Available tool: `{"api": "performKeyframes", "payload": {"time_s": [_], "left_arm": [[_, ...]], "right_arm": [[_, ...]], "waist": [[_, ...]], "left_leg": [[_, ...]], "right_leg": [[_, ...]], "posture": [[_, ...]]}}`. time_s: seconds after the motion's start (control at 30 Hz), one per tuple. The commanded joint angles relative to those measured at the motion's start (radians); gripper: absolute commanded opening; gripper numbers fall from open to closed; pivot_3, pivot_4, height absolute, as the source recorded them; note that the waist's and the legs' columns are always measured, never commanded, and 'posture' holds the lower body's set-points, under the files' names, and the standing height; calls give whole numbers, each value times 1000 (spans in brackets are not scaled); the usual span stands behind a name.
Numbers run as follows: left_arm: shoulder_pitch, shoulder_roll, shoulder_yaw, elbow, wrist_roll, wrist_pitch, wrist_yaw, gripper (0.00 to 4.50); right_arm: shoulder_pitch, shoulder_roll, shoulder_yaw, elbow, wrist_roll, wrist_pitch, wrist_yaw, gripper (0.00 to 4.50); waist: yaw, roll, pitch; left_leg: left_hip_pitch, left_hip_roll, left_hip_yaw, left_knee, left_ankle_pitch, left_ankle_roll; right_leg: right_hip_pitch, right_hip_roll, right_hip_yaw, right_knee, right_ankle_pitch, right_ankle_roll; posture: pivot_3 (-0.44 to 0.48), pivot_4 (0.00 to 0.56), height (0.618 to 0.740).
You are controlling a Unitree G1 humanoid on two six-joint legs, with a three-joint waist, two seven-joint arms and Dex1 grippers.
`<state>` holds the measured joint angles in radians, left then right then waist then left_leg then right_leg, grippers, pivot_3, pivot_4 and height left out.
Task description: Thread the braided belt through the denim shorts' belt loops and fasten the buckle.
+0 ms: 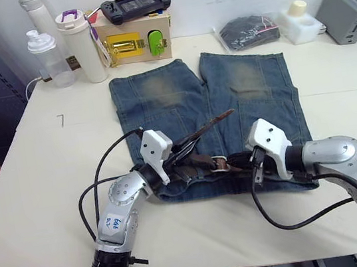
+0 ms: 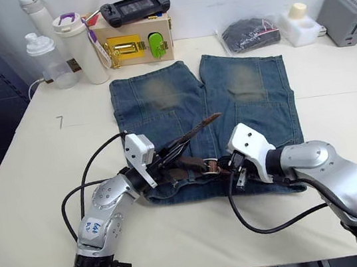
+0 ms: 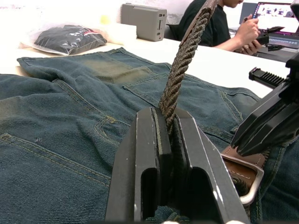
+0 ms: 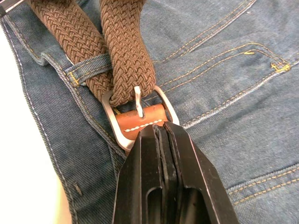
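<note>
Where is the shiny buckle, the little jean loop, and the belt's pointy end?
buckle point(image 4: 111, 122), right wrist view, on the silver frame's side bar.
belt loop point(image 4: 86, 70), right wrist view, on the denim strip crossing the strap.
braided belt point(image 1: 222, 118), left eye view, on its raised free end over the shorts.

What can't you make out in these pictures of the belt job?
- Head views: the right claw covers the braided belt beside the buckle, so the strap's path along the waistband there is hidden.
- Right wrist view: the belt runs off the picture's edge; only one of the belt loops shows.
- Left wrist view: the belt's tip is cut off by the edge, and the left claw hides the denim shorts behind its fingers.
</note>
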<state>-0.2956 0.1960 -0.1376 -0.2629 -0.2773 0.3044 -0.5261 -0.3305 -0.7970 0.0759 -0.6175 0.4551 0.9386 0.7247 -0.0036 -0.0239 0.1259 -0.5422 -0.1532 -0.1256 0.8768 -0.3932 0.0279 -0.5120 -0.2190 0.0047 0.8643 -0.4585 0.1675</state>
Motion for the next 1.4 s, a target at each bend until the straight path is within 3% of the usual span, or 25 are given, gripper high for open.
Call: {"api": "performKeyframes", "payload": {"time_s": [0.03,0.73,1.1,1.27,1.4], "left_arm": [[2,-2,1,-31,-6,-18,1,0],[6,-2,-9,-37,-1,-21,0,0],[14,-1,-14,-41,2,-18,-1,0],[12,0,-16,-42,3,-22,-3,0],[8,2,-14,-39,1,-27,-8,0]], "right_arm": [[6,6,13,-5,-15,-27,-13,46],[-58,60,167,-12,-83,-48,-20,46],[-110,12,134,9,-90,-77,40,46],[-171,-42,51,52,-26,-79,135,46],[-219,-70,72,111,-14,-103,219,46]], "waist": [[0,0,0],[-1,0,0],[-1,0,0],[-1,0,0],[0,0,0]], "left_leg": [[0,0,0,0,0,0],[0,0,0,0,0,0],[0,0,0,0,0,0],[0,0,0,0,0,0],[0,0,0,0,0,0]], "right_leg": [[0,0,0,0,0,0],[0,0,0,0,0,0],[0,0,0,0,0,0],[0,0,0,0,0,0],[0,0,0,0,0,0]], "posture": [[0,150,645],[0,150,645],[0,150,645],[0,150,645],[0,150,645]]}}
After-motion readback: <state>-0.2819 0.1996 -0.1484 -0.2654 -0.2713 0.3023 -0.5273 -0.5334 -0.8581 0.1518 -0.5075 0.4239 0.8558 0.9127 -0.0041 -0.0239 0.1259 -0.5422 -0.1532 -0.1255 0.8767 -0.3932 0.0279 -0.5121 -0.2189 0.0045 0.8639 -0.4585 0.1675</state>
